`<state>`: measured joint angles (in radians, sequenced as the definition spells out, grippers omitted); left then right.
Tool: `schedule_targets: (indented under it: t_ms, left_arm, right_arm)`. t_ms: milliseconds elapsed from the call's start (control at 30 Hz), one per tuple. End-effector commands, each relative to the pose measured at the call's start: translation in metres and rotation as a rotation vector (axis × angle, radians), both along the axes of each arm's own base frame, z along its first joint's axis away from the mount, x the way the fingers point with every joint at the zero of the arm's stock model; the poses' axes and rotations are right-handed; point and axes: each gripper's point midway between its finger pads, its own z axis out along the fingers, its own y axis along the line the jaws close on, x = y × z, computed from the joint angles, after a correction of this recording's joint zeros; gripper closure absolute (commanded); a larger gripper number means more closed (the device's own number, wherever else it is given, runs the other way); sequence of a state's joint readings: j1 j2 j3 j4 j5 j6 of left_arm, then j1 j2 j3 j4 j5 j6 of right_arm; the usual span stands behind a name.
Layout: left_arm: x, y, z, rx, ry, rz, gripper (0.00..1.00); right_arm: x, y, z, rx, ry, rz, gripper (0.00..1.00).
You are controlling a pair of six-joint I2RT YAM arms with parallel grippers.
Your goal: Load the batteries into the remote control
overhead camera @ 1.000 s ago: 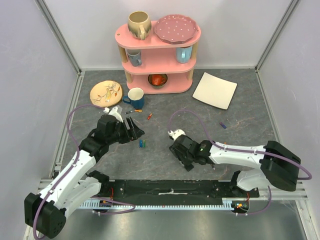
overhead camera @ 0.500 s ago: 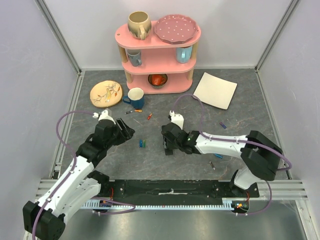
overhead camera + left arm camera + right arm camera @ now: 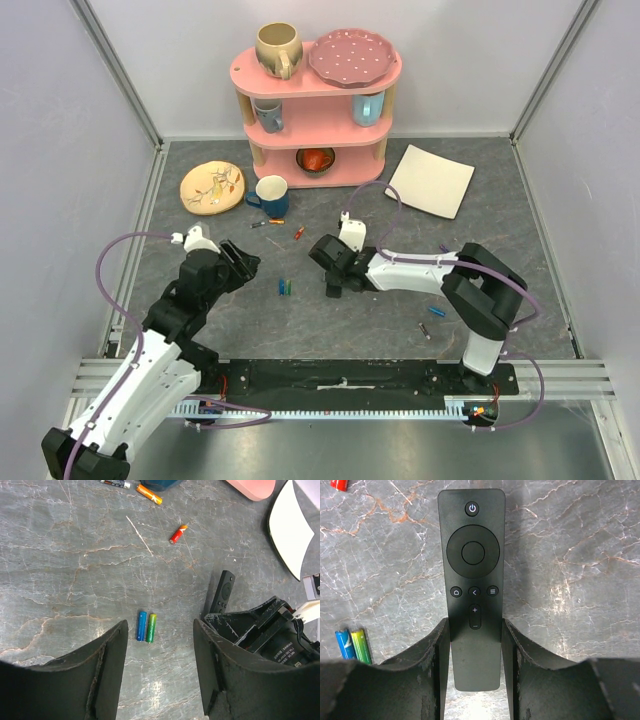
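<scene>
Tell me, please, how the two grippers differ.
The right gripper grips the remote control by its sides; the left gripper is open and empty. The left gripper hangs to the left of the blue battery and green battery; the right gripper has them off to one side. Both face the table.

Left arm extended, left gripper jaws apart, empty; right arm angled inward, right gripper clamped on remote.
</scene>
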<state>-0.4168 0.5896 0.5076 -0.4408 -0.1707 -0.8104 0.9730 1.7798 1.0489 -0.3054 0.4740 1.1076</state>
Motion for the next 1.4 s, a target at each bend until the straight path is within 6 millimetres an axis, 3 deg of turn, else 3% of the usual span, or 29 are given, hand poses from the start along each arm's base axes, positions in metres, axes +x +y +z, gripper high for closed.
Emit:
schedule_targets:
  t_ms: [0,367,433,533,567,633,667,733,767,833,867,933,1000,1033,1067,1167,1267,1367]
  left_arm:
    - [0.002,0.004,0.002,-0.001,-0.018,0.028,0.4]
    - [0.0,0.003,0.003,-0.003,-0.016,0.021,0.39]
    - [0.001,0.003,0.003,0.001,-0.014,0.023,0.35]
    - [0.002,0.002,-0.001,0.004,0.002,0.022,0.27]
    - [0.004,-0.001,-0.001,0.001,0.001,0.016,0.23]
    - [0.005,-0.007,-0.009,0.004,0.033,-0.008,0.22]
    - [0.006,-0.013,-0.009,0.002,0.037,-0.028,0.21]
    - [0.009,-0.022,-0.015,0.015,0.056,-0.046,0.21]
    - [0.008,-0.033,-0.013,0.017,0.058,-0.077,0.21]
    - [0.012,-0.043,-0.013,0.034,0.051,-0.077,0.21]
    - [0.011,-0.058,-0.016,0.051,0.079,-0.107,0.21]
    - [0.018,-0.073,-0.009,0.081,0.09,-0.117,0.21]
    - [0.018,-0.09,-0.027,0.164,0.171,-0.141,0.2]
    - [0.02,-0.102,-0.015,0.177,0.177,-0.161,0.19]
    - [0.023,-0.108,-0.027,0.217,0.214,-0.164,0.16]
    - [0.031,-0.13,-0.024,0.148,0.201,-0.185,0.01]
    - [0.039,-0.154,-0.017,0.046,0.111,-0.255,0.01]
    - [0.044,-0.165,-0.026,0.082,0.108,-0.31,0.04]
  right_arm:
    - [0.016,-0.001,0.005,-0.019,-0.029,-0.072,0.56]
    - [0.012,0.001,-0.004,-0.032,0.013,-0.039,0.25]
    - [0.013,0.001,0.005,-0.024,0.0,-0.03,0.2]
    - [0.014,-0.005,0.035,-0.009,-0.055,-0.01,0.15]
    - [0.015,-0.008,0.056,0.005,-0.093,0.008,0.14]
    - [0.012,-0.022,0.071,-0.019,-0.136,0.019,0.11]
    - [0.011,-0.029,0.092,0.002,-0.181,0.022,0.11]
    - [0.007,-0.048,0.099,-0.051,-0.222,0.048,0.11]
    - [0.004,-0.055,0.116,-0.026,-0.26,0.05,0.11]
    - [-0.003,-0.073,0.111,-0.069,-0.277,0.069,0.11]
    - [-0.006,-0.079,0.122,-0.046,-0.306,0.063,0.1]
    - [-0.013,-0.095,0.109,-0.073,-0.31,0.057,0.02]
    - [-0.019,-0.106,0.104,-0.081,-0.316,0.056,0.02]
    - [-0.022,-0.107,0.102,-0.091,-0.312,0.077,0.02]
    - [-0.025,-0.11,0.101,-0.095,-0.31,0.087,0.02]
    - [-0.029,-0.117,0.099,-0.081,-0.31,0.075,0.02]
    - [-0.032,-0.117,0.102,-0.053,-0.33,0.081,0.02]
    - [-0.034,-0.121,0.106,-0.053,-0.348,0.096,0.02]
